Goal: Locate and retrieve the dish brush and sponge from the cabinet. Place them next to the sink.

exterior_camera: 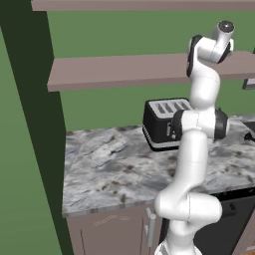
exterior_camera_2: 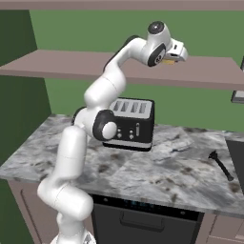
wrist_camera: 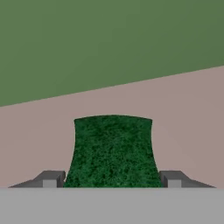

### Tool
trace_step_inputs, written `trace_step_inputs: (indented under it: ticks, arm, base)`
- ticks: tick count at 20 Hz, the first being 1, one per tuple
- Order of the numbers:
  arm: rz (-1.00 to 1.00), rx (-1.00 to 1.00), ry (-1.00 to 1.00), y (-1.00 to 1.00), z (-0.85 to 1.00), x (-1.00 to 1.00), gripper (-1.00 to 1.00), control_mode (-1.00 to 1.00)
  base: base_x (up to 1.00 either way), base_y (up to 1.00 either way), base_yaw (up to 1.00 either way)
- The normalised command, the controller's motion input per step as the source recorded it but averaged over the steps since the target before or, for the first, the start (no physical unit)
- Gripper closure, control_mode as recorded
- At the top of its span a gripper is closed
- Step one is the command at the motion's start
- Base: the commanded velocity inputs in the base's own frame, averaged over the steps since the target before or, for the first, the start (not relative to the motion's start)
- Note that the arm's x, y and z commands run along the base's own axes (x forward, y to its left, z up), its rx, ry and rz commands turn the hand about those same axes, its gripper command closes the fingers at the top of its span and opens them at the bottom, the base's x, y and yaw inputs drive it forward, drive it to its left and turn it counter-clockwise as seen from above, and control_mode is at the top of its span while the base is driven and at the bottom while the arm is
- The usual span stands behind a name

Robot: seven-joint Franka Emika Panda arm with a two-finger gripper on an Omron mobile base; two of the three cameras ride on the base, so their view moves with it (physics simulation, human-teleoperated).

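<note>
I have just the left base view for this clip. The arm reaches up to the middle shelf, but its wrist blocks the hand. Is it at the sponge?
Observer: Yes. In the hand view the sponge lies flat on the shelf board, green side up, and the gripper straddles it.
Operator: Is it gripped?
Observer: I cannot tell. One finger tip stands close at each side, but contact isn't clear.
Operator: And the dish brush?
Observer: The right base view shows it lying on the counter, to the right of the toaster and apart from it.
</note>
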Motion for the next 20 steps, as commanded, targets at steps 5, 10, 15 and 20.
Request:
trace_step_inputs:
  ticks: [5,10,15,20]
  arm:
    - [0.00,0.00,0.00,0.00,-0.04,0.00,1.00,-1.00]
    - [0.00,0.00,0.02,-0.07,-0.05,-0.09,1.00,-1.00]
    - [0.00,0.00,0.02,-0.46,-0.22,-0.47,1.00,-1.00]
    - [0.02,-0.02,-0.04,-0.50,-0.15,-0.77,1.00,-1.00]
  base:
    - [0.00,0.00,0.00]
    - [0.00,0.00,0.00]
    - [0.00,0.00,0.00]
    - [0.00,0.00,0.00]
